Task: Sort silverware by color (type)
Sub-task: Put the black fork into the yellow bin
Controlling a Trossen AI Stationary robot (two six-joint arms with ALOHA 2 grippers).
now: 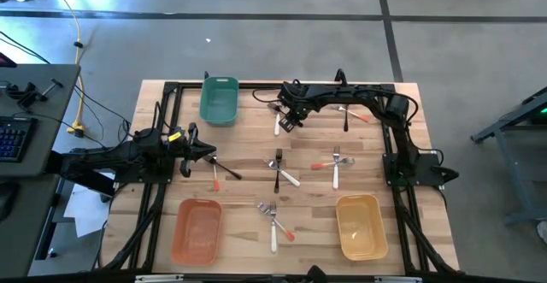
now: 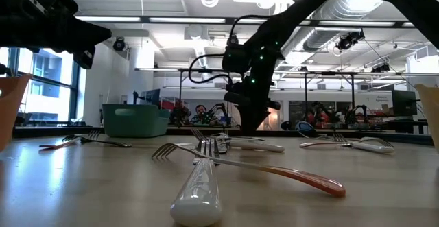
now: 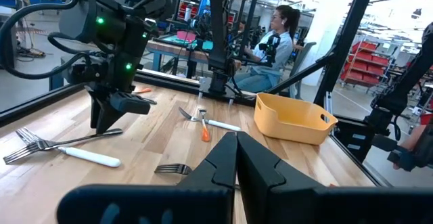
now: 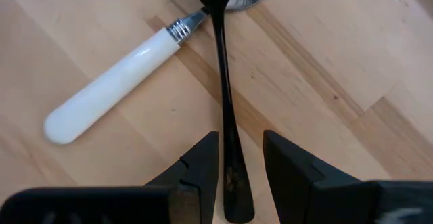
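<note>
Forks and other silverware lie in small crossed groups on the wooden table [image 1: 248, 189]. Near the far edge my right gripper [image 4: 240, 176] points steeply down, open. Its fingers stand on either side of a black fork's handle [image 4: 224, 95], close to that handle's free end; I see no touch. Beside it lies a white-handled utensil [image 4: 108, 92], its neck at the black fork's head. This gripper [image 1: 289, 120] stands just right of the green bin [image 1: 219, 99]. My left gripper [image 3: 237, 143] waits shut and level at the table's left side.
More silverware lies at the centre [image 1: 280, 170], right of centre [image 1: 335, 165], near the front [image 1: 272, 219], by my left gripper [image 1: 220, 173] and at the far right [image 1: 346, 112]. An orange-red bin [image 1: 198, 230] and a yellow bin [image 1: 357, 225] stand at the near edge.
</note>
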